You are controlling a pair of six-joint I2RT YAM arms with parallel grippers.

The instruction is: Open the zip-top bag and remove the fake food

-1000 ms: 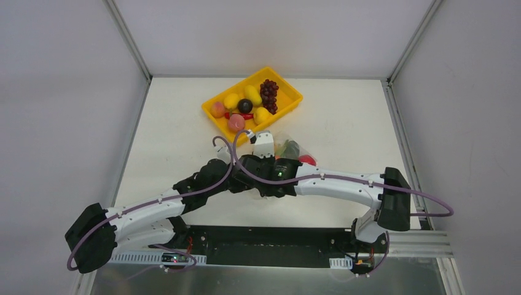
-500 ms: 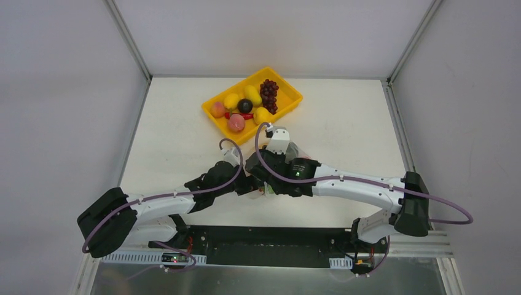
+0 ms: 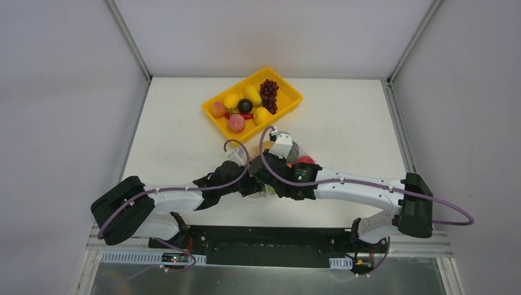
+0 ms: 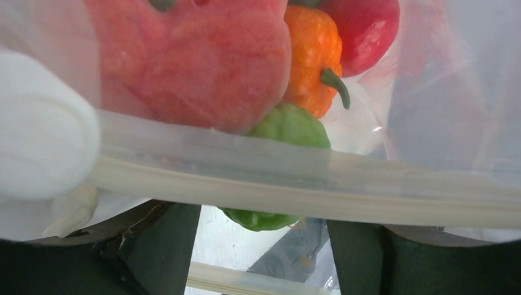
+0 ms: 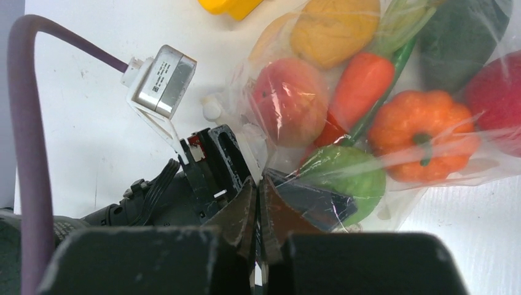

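Inside zip-top bag (image 5: pixel 470 177): at least eight fake food (image 5: pixel 424 135) pieces.

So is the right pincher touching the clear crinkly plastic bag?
Touching: right wrist view shows the right gripper shut on the clear crinkly plastic bag.

White table (image 3: pixel 344 123), seen from above. A yellow tray (image 3: pixel 287 84) sits at upper centre of the frame. The clear zip-top bag (image 3: pixel 300 153) rests just below it, mid-frame.

A robot lab test cell: white table (image 3: pixel 344 123) boxed in by plain grey panels (image 3: pixel 264 31) on aluminium framing (image 3: pixel 128 40).
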